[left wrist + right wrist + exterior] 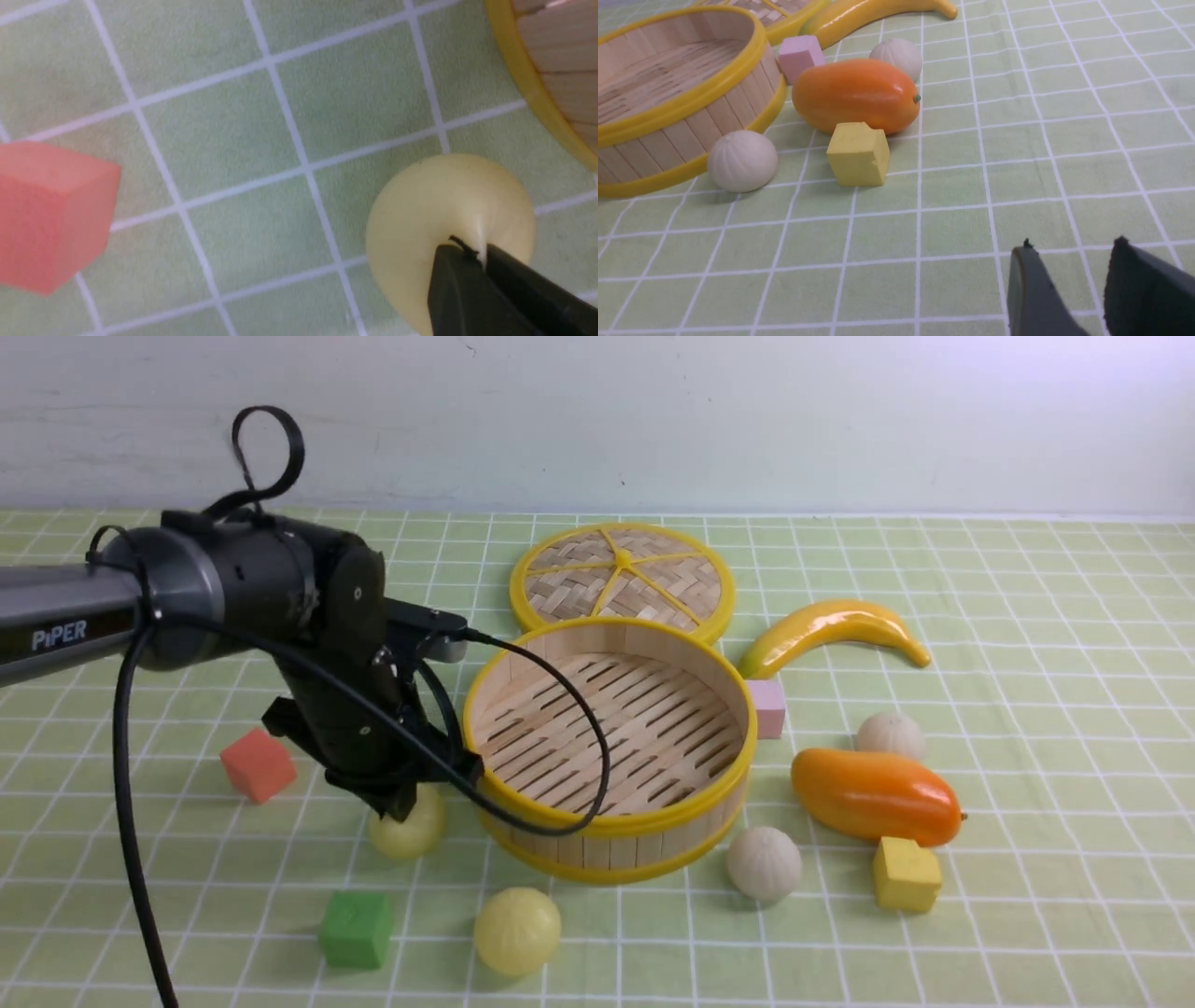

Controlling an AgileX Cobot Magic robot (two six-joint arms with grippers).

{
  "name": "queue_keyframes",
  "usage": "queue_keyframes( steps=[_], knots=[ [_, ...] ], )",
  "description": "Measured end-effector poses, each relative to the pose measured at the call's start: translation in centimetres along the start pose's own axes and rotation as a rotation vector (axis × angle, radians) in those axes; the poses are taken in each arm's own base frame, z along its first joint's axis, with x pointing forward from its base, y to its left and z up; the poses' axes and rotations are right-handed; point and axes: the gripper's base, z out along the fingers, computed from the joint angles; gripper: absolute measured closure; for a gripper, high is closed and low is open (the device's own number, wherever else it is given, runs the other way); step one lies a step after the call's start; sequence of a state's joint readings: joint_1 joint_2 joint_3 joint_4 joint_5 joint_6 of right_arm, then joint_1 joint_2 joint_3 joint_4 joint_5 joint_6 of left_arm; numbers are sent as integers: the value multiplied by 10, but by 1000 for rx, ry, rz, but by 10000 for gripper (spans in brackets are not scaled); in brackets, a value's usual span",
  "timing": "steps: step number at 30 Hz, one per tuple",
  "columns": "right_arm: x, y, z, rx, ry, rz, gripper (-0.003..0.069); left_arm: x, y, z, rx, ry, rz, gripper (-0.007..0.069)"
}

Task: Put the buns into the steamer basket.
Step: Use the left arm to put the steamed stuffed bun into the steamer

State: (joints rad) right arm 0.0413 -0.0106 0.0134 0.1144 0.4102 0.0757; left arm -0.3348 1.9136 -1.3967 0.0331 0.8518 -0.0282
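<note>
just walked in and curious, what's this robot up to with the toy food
The left gripper is down beside the steamer basket, its fingertips closed on the top of a pale yellow bun, which sits on the cloth. The basket is empty: the other yellow bun and the two pleated white buns lie outside it. The right gripper hovers open over bare cloth, holding nothing.

We are viewing a robot lab bench: a green checked cloth (pixel 1027 644) is covering it, a bare white wall (pixel 747 420) is backing it, a cabled arm marked PIPER (pixel 215 588) is hanging over its left edge, and a plastic banana (pixel 831 630) and a green foam cube (pixel 356 929) are lying on it.
</note>
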Motion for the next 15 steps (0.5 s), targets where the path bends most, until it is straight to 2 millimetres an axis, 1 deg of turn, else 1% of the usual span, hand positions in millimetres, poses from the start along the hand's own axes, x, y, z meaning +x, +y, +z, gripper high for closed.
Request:
queue_keyframes(
  steps=[1, 2, 3, 4, 5, 6, 7, 8, 9, 10, 11, 13, 15],
  knots=[
    [0, 0, 0, 0, 0, 0, 420, -1, 0, -10, 1, -1, -9, 638],
    [0, 0, 0, 0, 0, 0, 420, -3, -1, -26, 9, -22, -17, 638],
    [0, 0, 0, 0, 0, 0, 420, -4, -2, -38, 17, -41, -21, 638],
    [0, 0, 0, 0, 0, 0, 420, -9, -5, -56, 31, -93, -17, 638],
    [0, 0, 0, 0, 0, 0, 420, -13, -10, -70, 47, -136, -6, 638],
    [0, 0, 0, 0, 0, 0, 420, -13, -10, -71, 49, -142, -5, 638],
    [0, 0, 0, 0, 0, 0, 420, -20, -23, -89, 83, -205, 28, 638],
    [0, 0, 0, 0, 0, 0, 420, -20, -25, -90, 88, -212, 37, 638],
    [0, 0, 0, 0, 0, 0, 420, -24, -31, -93, 100, -236, 52, 638],
    [0, 0, 0, 0, 0, 0, 420, -28, -40, -92, 113, -256, 76, 638],
    [0, 0, 0, 0, 0, 0, 420, -32, -46, -86, 124, -262, 87, 638],
    [0, 0, 0, 0, 0, 0, 420, -38, -52, -70, 127, -252, 96, 638],
    [0, 0, 0, 0, 0, 0, 420, -45, -53, -47, 117, -225, 101, 638]
  ],
)
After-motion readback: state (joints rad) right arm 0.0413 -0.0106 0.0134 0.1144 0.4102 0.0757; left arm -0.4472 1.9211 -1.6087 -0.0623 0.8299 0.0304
